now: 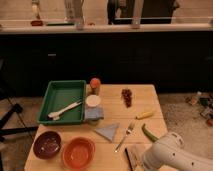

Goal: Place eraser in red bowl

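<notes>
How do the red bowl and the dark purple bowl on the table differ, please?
The red bowl is bright orange-red; the purple bowl is dark maroon. The red bowl looks slightly larger than the purple bowl and sits to its right. Both are round and upright. The gripper is at the bottom edge beside the eraser.

Table [150, 100]: pale wood, smooth, matt.
Tray [47, 100]: green plastic, slight sheen.
Red bowl [92, 149]: orange-red plastic, glossy.
Dark bowl [36, 142]: maroon plastic, glossy.
Eraser [132, 159]: pale smooth body with a dark matt strip, felt by its look.
Cloth [107, 131]: blue-grey fabric, matt.
Fork [125, 136]: metal, bright.
Arm [172, 155]: white moulded shell, smooth, semi-gloss.
Gripper [141, 165]: at the table's near edge, below the arm shell, just beside the eraser; surface finish cannot be made out.
</notes>
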### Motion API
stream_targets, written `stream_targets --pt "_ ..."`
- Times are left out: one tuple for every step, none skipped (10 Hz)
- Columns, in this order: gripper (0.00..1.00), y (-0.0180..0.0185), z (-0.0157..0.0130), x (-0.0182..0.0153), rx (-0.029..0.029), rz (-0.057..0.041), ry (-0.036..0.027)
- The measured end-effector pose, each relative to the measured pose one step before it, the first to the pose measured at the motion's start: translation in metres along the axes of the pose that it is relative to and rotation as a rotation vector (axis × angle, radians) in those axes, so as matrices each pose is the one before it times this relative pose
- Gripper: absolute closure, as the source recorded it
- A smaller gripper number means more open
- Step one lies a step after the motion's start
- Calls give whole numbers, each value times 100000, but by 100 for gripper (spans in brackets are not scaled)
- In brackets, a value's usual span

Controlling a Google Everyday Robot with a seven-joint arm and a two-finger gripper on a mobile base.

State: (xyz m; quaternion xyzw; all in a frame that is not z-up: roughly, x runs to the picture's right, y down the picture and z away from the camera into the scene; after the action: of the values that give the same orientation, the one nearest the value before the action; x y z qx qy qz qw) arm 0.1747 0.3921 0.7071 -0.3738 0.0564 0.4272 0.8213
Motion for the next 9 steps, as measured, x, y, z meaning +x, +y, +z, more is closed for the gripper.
stream_targets --pt "20 6 11 57 1091 2021 -5" --pt "20 -21 -21 64 1434 3182 61" --pt "20 26 -12 -35 746 2258 124" --pt "20 46 -40 -112 742 591 255" --pt "20 168 -70 -240 739 315 325" --pt "20 221 -83 -227 703 4 213" --pt "20 163 -37 -182 472 81 92" --pt "20 232 -16 -280 545 253 92" --pt "20 148 24 -248 410 110 79"
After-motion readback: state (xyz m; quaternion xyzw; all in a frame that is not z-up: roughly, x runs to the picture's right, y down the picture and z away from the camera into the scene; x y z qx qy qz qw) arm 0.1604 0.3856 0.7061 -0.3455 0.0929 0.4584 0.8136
